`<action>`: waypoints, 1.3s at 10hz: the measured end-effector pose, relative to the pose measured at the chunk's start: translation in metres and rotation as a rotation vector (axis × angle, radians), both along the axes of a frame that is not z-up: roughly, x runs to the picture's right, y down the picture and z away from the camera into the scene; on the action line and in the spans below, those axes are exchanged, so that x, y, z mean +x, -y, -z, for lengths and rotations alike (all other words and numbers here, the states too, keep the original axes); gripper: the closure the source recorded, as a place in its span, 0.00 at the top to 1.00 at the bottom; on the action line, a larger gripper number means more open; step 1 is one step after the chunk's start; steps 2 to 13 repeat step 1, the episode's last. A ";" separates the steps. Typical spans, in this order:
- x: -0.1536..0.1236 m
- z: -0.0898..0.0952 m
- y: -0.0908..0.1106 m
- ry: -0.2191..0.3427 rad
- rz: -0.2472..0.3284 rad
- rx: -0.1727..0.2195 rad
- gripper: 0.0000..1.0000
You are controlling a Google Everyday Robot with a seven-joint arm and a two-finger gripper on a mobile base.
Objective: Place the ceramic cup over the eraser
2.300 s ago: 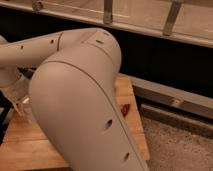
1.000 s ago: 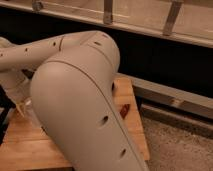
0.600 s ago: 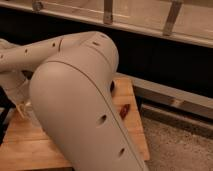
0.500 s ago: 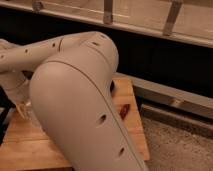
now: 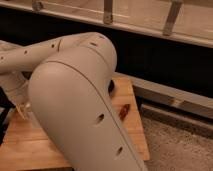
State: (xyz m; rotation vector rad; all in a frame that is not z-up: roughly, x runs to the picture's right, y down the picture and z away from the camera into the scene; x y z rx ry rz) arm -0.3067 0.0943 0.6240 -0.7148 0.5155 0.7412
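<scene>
My big white arm [image 5: 75, 100] fills most of the camera view and hides much of the wooden table [image 5: 132, 135]. The gripper [image 5: 20, 106] is at the far left, high over the table, mostly covered by the arm. A small reddish-brown object [image 5: 124, 111], possibly the eraser, lies on the table near its right edge, well to the right of the gripper. The ceramic cup is hidden from view.
A dark object [image 5: 111, 86] peeks out from behind the arm at the table's back. A black wall with a metal rail [image 5: 150, 30] runs behind the table. Speckled floor [image 5: 175, 150] lies to the right of the table's edge.
The arm's upper segment has shifted slightly down; the reddish-brown object has not moved.
</scene>
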 end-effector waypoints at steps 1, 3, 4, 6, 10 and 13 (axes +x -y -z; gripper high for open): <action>0.000 -0.001 -0.001 -0.001 0.001 -0.001 0.00; 0.000 -0.001 -0.001 -0.001 0.001 -0.001 0.00; 0.000 -0.001 -0.001 -0.001 0.001 -0.001 0.00; 0.000 -0.001 -0.001 -0.001 0.001 -0.001 0.00; 0.000 -0.001 -0.001 -0.001 0.001 -0.001 0.00; 0.000 -0.001 -0.001 -0.001 0.001 -0.001 0.00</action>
